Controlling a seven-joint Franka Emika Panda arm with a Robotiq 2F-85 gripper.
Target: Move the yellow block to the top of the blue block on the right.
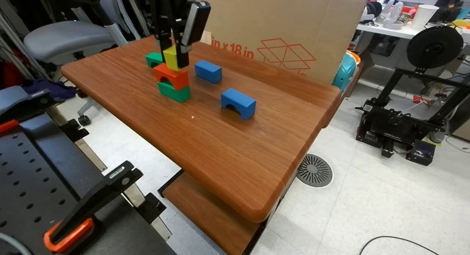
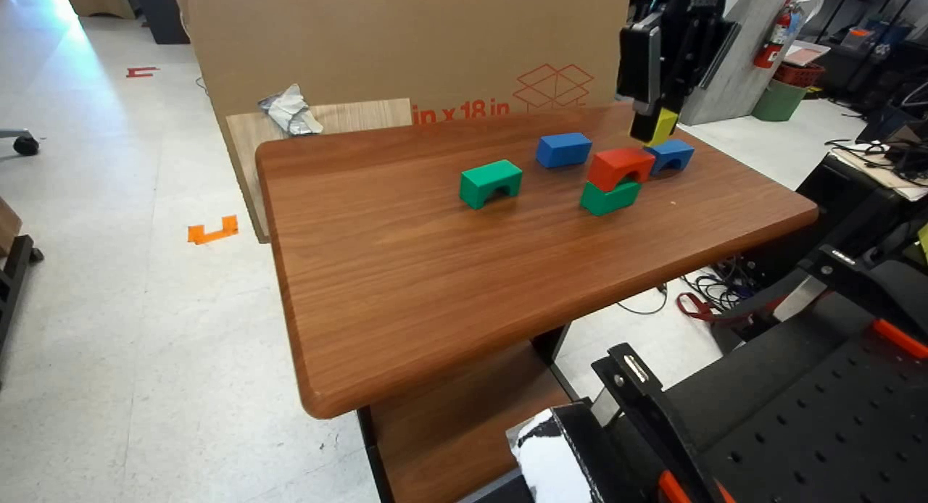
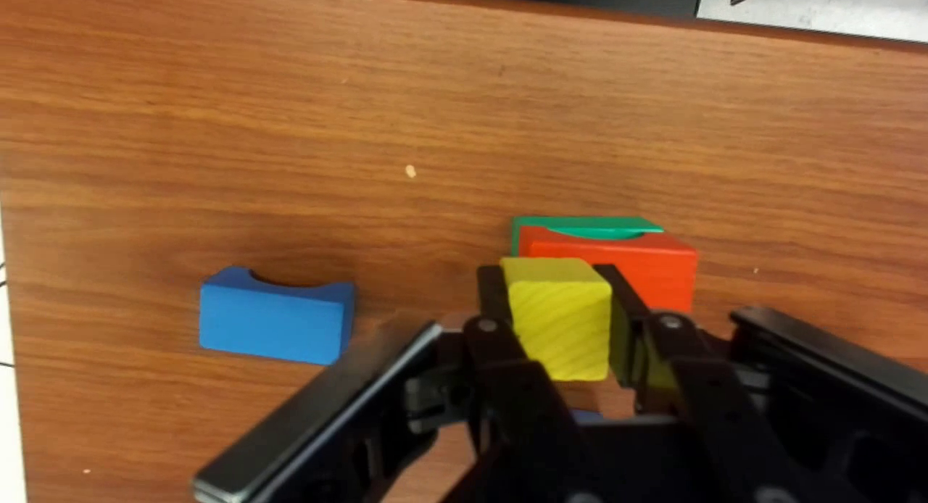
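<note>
carry step, likely — yellow block (image 3: 560, 329) pinched in gripper (image 1: 174, 58); next, probably sideways from it, onto arched blue block (image 1: 241, 100).

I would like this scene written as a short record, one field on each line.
Gripper: closed on the yellow cube, held in the air
Blue arch block: on the wooden table, right of the other blue block in both exterior views
Red arch block: on top of a green block
Green arch block: standing apart on the table
Placement: not yet done
</note>
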